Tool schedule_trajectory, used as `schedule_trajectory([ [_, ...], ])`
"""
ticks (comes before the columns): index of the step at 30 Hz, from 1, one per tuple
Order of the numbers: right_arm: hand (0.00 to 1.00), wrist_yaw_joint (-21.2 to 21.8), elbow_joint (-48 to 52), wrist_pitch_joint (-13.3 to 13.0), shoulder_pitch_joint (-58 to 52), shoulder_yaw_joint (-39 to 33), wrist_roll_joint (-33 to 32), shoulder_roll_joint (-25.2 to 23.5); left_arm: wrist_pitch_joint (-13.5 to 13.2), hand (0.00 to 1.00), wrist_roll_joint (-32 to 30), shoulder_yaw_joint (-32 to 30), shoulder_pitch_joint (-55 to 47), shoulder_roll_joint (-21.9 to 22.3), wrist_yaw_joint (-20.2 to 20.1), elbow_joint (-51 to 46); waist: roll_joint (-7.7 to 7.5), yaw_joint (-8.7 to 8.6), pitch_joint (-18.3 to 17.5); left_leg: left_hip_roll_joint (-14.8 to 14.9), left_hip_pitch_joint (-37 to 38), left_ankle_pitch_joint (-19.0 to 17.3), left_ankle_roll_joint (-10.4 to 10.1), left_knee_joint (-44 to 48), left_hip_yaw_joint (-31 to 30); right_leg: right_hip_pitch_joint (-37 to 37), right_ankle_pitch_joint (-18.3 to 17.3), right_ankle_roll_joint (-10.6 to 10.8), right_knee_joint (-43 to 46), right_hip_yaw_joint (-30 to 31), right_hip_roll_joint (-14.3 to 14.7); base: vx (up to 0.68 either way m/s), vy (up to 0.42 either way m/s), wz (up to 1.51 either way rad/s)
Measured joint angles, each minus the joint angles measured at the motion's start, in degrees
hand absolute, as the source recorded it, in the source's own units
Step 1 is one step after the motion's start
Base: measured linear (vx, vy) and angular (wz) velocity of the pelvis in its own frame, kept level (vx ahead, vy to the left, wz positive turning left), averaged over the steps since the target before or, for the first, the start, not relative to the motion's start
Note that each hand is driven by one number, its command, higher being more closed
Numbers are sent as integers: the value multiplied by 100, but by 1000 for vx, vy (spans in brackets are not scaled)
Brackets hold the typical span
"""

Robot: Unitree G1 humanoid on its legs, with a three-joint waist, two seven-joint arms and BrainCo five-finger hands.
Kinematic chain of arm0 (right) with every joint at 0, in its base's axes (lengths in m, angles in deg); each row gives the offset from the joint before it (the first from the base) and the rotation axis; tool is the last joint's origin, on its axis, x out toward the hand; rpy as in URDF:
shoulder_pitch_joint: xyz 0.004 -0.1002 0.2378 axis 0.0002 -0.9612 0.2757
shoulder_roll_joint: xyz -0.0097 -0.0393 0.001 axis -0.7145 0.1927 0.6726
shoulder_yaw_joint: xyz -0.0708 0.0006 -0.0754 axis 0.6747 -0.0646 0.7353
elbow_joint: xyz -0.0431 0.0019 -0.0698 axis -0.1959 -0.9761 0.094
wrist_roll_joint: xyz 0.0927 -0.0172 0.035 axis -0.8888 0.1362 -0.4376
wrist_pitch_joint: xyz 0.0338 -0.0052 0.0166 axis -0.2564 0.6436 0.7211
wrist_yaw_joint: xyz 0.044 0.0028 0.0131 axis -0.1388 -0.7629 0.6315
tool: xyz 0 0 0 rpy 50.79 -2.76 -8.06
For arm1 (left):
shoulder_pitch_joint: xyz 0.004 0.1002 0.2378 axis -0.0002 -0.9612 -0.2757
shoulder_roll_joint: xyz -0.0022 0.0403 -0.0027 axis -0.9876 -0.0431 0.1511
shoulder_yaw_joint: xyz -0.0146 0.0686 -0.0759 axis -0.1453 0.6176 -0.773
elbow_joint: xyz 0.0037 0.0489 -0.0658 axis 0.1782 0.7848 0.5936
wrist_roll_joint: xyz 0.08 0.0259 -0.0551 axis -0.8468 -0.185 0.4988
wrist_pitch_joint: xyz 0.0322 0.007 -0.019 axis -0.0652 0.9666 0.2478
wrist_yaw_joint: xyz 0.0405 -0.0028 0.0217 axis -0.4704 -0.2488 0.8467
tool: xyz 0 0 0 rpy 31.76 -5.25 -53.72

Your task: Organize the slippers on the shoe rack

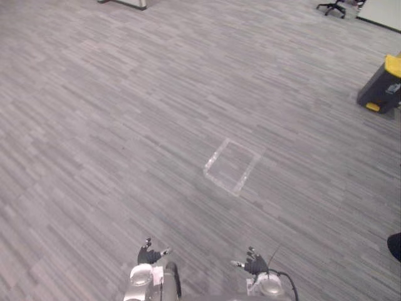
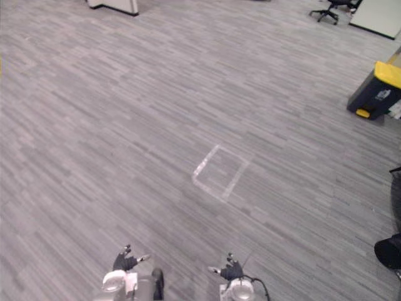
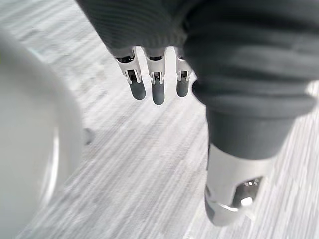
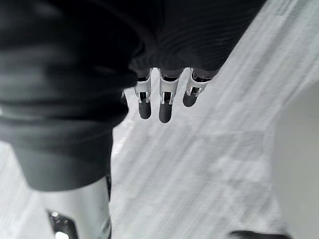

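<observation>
Left hand and right hand low at 6 o'clock, fingers straight, slightly apart, holding nothing; probably just carried idle. Taped square on carpet floor at 12. Black-yellow bin at 2, office chair at 1. Can't tell where slippers or shoe rack are.

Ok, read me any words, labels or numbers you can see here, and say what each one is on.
No text here can be read.
Pale label on the dark side of the bin: too small to read.
The tape square on the floor: no writing on it.
</observation>
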Motion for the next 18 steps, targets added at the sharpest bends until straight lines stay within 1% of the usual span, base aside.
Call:
schedule_trajectory([
  [1,0,16,26,-6,18,12,-1,23,8,0,2,75,0,7,0,53,40,-18,34,3,397,-21,35,-214,78,-251,-180,-216,415,-291,-26,509,158,-52],
  [2,0,32,49,-21,25,23,0,38,5,0,1,151,13,14,-1,70,104,-15,38,36,837,-48,48,-574,126,-554,-438,-443,561,-662,11,422,102,-39],
  [3,0,31,69,-43,37,26,0,46,-1,0,0,186,12,11,-2,94,150,-29,40,86,1023,-83,7,-749,151,-749,-581,-523,457,-903,88,424,56,-31],
  [4,0,35,85,-74,101,25,0,47,-4,0,-2,201,33,-1,-7,158,150,-84,49,146,1284,-105,-27,-991,236,-1093,-787,-593,31,-1269,188,432,6,-17],
  [5,0,36,87,-74,156,21,0,58,-4,0,-7,204,28,2,-7,195,150,-152,56,191,1437,-125,-61,-1139,294,-1382,-835,-622,-526,-1540,294,431,-15,-13],
  [6,0,36,89,-80,190,21,-1,63,3,0,-13,213,17,-1,-12,215,151,-199,61,214,1519,-130,-68,-1217,340,-1533,-783,-633,-1122,-1664,403,442,-47,-7],
  [7,0,29,113,-81,227,19,-2,72,5,0,-21,256,13,0,-14,239,140,-256,68,219,1684,-138,-79,-1361,426,-1663,-441,-688,-2218,-1774,562,471,-86,3],
  [8,0,23,113,-79,236,21,-2,84,6,0,-46,319,18,-3,-15,242,111,-288,96,188,1847,-207,-164,-1440,416,-1661,-2,-729,-3092,-1801,665,501,-106,9],
  [9,0,25,110,-74,244,21,0,112,7,0,-76,350,26,2,-19,257,110,-326,147,157,2023,-275,-245,-1497,382,-1600,785,-963,-3317,-1733,752,647,-124,-9],
  [10,0,27,61,-70,332,14,5,218,5,0,-125,351,96,90,-21,352,327,-308,184,330,2162,-286,-299,-1483,384,-1533,657,-1084,-3176,-1769,939,538,-103,-18],
  [11,0,21,61,-60,369,-41,1,254,-3,0,-140,347,115,130,-30,385,426,-290,205,376,2099,-228,-390,-1291,334,-1601,372,-1190,-2893,-1749,956,507,-111,-28],
  [12,0,15,119,-58,371,-74,5,289,-4,0,-179,339,153,219,-29,383,457,-328,227,402,2090,-195,-449,-1086,275,-1621,181,-1230,-2713,-1761,959,368,-149,-15],
  [13,0,11,144,-43,359,-158,5,291,-2,0,-244,323,187,260,-25,381,517,-352,232,508,1979,-114,-592,-606,201,-1511,-44,-1278,-2629,-1767,1017,554,-255,-10],
  [14,0,8,170,-25,321,-209,4,280,-2,0,-246,279,169,262,-29,345,548,-386,240,673,1721,-6,-741,232,61,-1245,-165,-1245,-2759,-1766,1141,558,-258,-13],
  [15,0,10,266,11,238,-199,-2,268,-2,0,-246,159,169,301,-27,256,572,-391,253,867,1380,296,-878,1237,-35,-916,-238,-1257,-2968,-1717,1251,465,-200,-20],
  [16,0,8,380,10,146,-158,-12,262,-5,0,-243,32,92,369,-25,137,593,-372,272,1072,985,799,-1000,2338,-180,-556,-299,-1298,-3224,-1636,1392,361,-81,-36],
  [17,0,1,475,11,68,-120,-13,260,-11,0,-243,-92,24,427,-27,55,605,-339,285,1233,640,938,-1060,3225,-209,-255,-359,-1373,-3392,-1541,1502,436,-57,-64],
  [18,0,-11,495,15,13,-38,-18,222,-22,0,-238,-154,-72,455,-29,-134,567,-282,292,1410,126,693,-959,4245,-83,172,-481,-1507,-3604,-1358,1599,510,-47,-84],
])
